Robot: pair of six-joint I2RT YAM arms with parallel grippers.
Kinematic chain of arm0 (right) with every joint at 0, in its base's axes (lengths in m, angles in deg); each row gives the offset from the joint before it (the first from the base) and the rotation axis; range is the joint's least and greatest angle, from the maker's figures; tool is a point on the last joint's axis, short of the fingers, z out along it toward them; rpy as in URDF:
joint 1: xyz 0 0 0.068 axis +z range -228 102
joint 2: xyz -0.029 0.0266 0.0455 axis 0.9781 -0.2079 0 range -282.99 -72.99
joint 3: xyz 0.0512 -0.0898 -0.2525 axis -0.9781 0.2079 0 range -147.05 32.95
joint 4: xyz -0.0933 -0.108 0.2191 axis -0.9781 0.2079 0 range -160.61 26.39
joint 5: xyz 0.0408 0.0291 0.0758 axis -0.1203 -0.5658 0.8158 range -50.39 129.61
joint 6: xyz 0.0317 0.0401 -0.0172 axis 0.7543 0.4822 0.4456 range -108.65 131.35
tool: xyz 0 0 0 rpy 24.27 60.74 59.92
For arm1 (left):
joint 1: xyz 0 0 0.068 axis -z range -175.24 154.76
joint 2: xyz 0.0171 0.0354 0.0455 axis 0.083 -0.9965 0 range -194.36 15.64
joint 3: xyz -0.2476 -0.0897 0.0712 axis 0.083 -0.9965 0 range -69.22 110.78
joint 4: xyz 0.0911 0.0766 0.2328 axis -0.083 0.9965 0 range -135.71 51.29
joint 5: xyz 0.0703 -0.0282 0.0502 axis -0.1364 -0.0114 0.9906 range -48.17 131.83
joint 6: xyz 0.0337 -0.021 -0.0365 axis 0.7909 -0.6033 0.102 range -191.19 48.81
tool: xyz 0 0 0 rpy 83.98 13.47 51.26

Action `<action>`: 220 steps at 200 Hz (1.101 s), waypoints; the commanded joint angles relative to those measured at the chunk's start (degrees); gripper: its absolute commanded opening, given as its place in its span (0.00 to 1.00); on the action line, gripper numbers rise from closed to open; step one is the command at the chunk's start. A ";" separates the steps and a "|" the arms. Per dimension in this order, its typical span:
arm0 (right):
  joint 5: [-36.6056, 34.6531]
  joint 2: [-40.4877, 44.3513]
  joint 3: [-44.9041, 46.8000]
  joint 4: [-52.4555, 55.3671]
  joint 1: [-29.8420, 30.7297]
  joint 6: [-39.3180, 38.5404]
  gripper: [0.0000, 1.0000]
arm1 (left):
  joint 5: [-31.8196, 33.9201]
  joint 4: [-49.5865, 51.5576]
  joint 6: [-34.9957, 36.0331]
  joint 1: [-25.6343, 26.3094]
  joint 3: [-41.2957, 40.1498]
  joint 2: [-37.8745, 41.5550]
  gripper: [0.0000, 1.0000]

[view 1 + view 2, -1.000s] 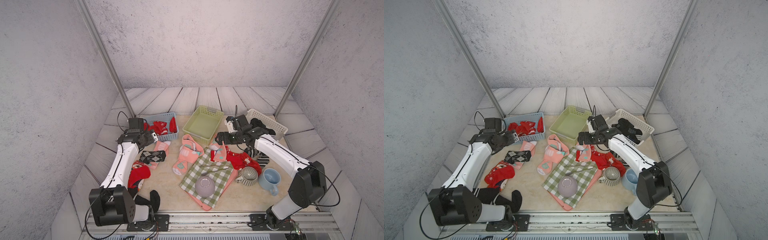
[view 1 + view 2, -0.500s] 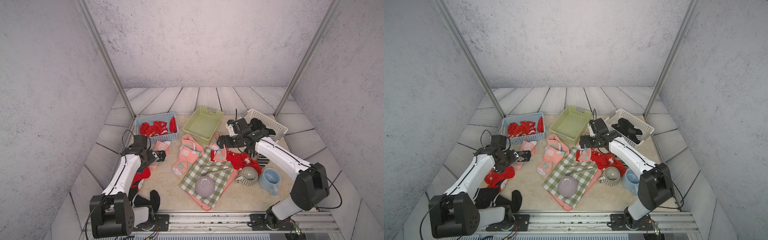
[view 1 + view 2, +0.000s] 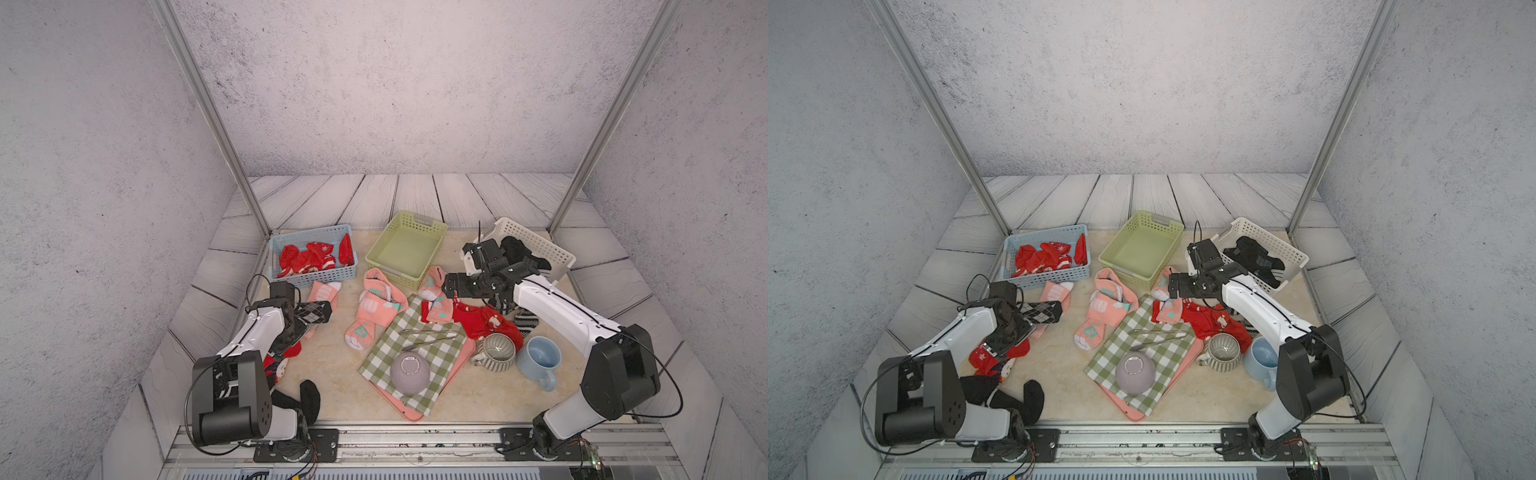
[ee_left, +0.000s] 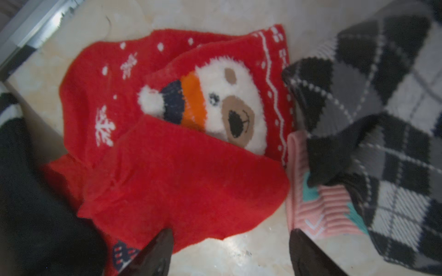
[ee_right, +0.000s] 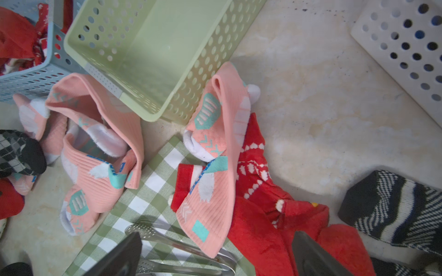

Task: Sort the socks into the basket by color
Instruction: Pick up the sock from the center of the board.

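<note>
Left pincer (image 4: 230, 239): jaws parted, nothing between them, poised low at the edge of the red bear sock (image 4: 167, 181), near 8 o'clock on the desk (image 3: 332, 374).
Left neighbours: argyle sock (image 4: 382, 119) and ribbed pink sock (image 4: 318, 210), both touching the red one, toward 1 o'clock from it in a top view.
Left risk: pink cuff or argyle toe likely pinched along with the red fleece if closing too close to that seam, so mixed colours carried off together. Thick folded fleece also liable to be nipped by its top layer only and to slide out mid-carry.
Blue basket (image 3: 316, 277): at 12 o'clock from the left pincer, holding red socks (image 3: 307, 257); low rim easy to snag with a dangling sock.
Right pincer (image 5: 218, 239): wide open, empty, hovering over the long pink sock (image 5: 210, 191).
Right risk: that sock draped across a red sock (image 5: 263, 234), the steel tongs (image 5: 181, 243) and the checked cloth (image 5: 148, 181). A deep bite probably catches cloth or tongs too, tugging the cloth and upsetting the bowl (image 3: 409, 374) on it.
Green basket (image 3: 415, 224): at 11 o'clock from the right pincer, empty, light enough to shove aside.
</note>
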 commanded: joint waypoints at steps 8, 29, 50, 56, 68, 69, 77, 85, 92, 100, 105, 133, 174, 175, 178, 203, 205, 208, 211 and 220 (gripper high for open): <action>0.19 -0.67 0.38 -0.17 -1.15 0.10 0.99 | -0.96 -2.89 0.51 -3.17 -0.73 -3.22 0.75; 0.59 -1.24 0.18 -0.34 -1.25 0.02 0.99 | -2.72 -4.98 0.88 -4.52 -1.55 -4.96 0.66; 0.68 -1.67 0.02 -0.43 -1.25 0.16 0.99 | -4.78 -6.13 1.22 -4.45 -2.13 -5.32 0.49; 0.68 -1.71 0.01 -0.43 -1.26 0.22 0.99 | -5.54 -6.50 1.40 -4.27 -2.47 -5.12 0.39; 0.81 -1.92 -0.08 -0.56 -1.29 0.40 0.99 | -6.30 -6.74 1.20 -3.81 -3.09 -4.40 0.21; 0.83 -1.94 -0.08 -0.58 -1.27 0.41 0.99 | -6.32 -6.74 1.23 -3.75 -3.12 -4.36 0.20; 1.01 -2.04 -0.15 -0.69 -1.31 0.44 0.99 | -6.83 -6.69 1.13 -3.20 -3.52 -3.78 0.13; 1.15 -2.25 -0.17 -0.83 -1.29 0.50 0.99 | -7.19 -6.54 1.02 -2.50 -3.76 -3.14 0.06; 1.34 -2.32 -0.26 -0.87 -1.29 0.51 0.99 | -7.39 -6.32 0.93 -1.80 -3.93 -2.38 0.01; 1.51 -2.43 -0.35 -0.87 -1.27 0.51 0.99 | -7.40 -5.97 0.79 -0.76 -4.08 -1.52 0.00; 1.60 -2.48 -0.39 -0.79 -1.29 0.53 0.99 | -7.45 -5.72 0.66 -0.21 -4.23 -0.90 0.00; 2.16 -2.20 -0.43 -0.78 -1.30 0.50 0.99 | -8.48 -3.54 0.44 3.93 -3.97 3.37 0.00; 2.96 -2.00 -0.43 -0.96 -1.24 0.76 0.99 | -9.65 -0.30 -0.05 9.47 -2.84 9.78 0.00; 3.00 -2.02 -0.43 -0.91 -1.24 0.76 0.99 | -9.71 -0.27 -0.06 9.52 -2.82 9.89 0.00; 3.11 -1.98 -0.43 -1.03 -1.21 0.76 0.99 | -10.02 -0.10 0.01 9.63 -2.72 10.25 0.00; 3.66 -1.96 -0.35 -1.22 -1.16 0.77 0.99 | -11.21 1.56 0.69 10.90 -1.66 13.29 0.00; 3.71 -1.96 -0.35 -1.20 -1.16 0.81 0.99 | -11.27 1.59 0.82 11.03 -1.55 13.58 0.00; 3.75 -1.91 -0.35 -1.26 -1.16 0.87 0.99 | -11.27 1.69 1.00 11.25 -1.45 14.01 0.00; 3.75 -1.95 -0.35 -1.30 -1.16 0.85 0.99 | -11.28 1.84 1.06 11.51 -1.31 14.38 0.00; 3.92 -1.88 -0.27 -1.40 -1.19 0.92 0.99 | -11.39 2.44 1.14 12.02 -0.72 15.57 0.00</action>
